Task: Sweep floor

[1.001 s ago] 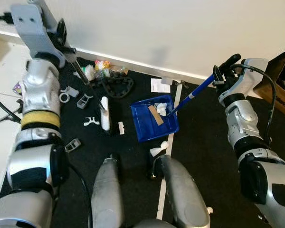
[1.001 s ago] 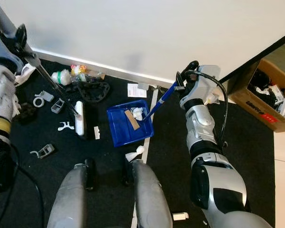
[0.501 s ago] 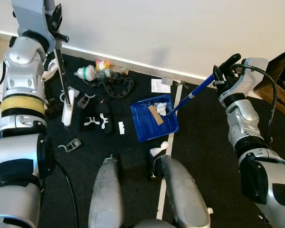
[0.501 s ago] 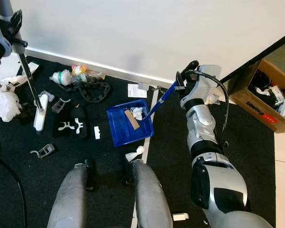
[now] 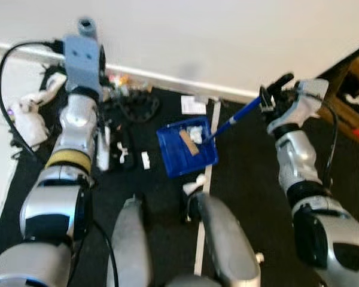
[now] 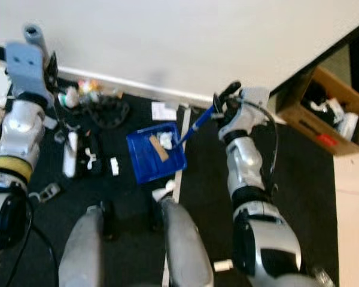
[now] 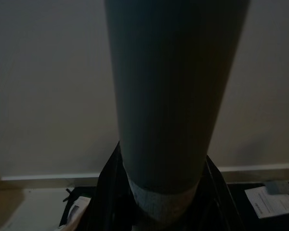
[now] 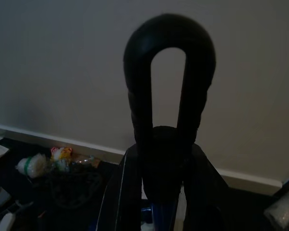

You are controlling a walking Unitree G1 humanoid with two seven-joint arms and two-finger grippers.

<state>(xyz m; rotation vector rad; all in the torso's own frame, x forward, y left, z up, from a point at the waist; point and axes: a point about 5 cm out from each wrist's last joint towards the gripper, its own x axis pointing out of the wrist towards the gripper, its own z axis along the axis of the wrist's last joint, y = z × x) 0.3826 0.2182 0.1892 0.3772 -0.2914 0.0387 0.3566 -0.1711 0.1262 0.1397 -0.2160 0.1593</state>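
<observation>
A blue dustpan point(image 5: 186, 147) lies on the black floor mat in front of me, with a white paper wad point(image 5: 196, 128) and a brown strip point(image 5: 188, 142) in it. Its long blue handle point(image 5: 236, 117) rises to my right gripper point(image 5: 274, 92), which is shut on it; the black loop end point(image 8: 168, 86) fills the right wrist view. My left gripper point(image 5: 97, 66) is shut on the grey broom handle point(image 7: 173, 96). The white broom head point(image 5: 103, 152) rests on the mat left of the dustpan, among small scraps.
Litter lies along the white skirting: a black chain point(image 5: 137, 107), bottles point(image 6: 78, 92), a paper slip point(image 5: 193, 106), grey clips point(image 6: 48, 191). Another white wad point(image 5: 194, 184) sits by my foot. A white tape line point(image 5: 204, 179) crosses the mat. A cardboard box point(image 6: 329, 113) stands at the right.
The broom head swung left, away from the dustpan, then came back a little toward it as my left arm dropped. The view has shifted and blurred. The dustpan stayed put.
</observation>
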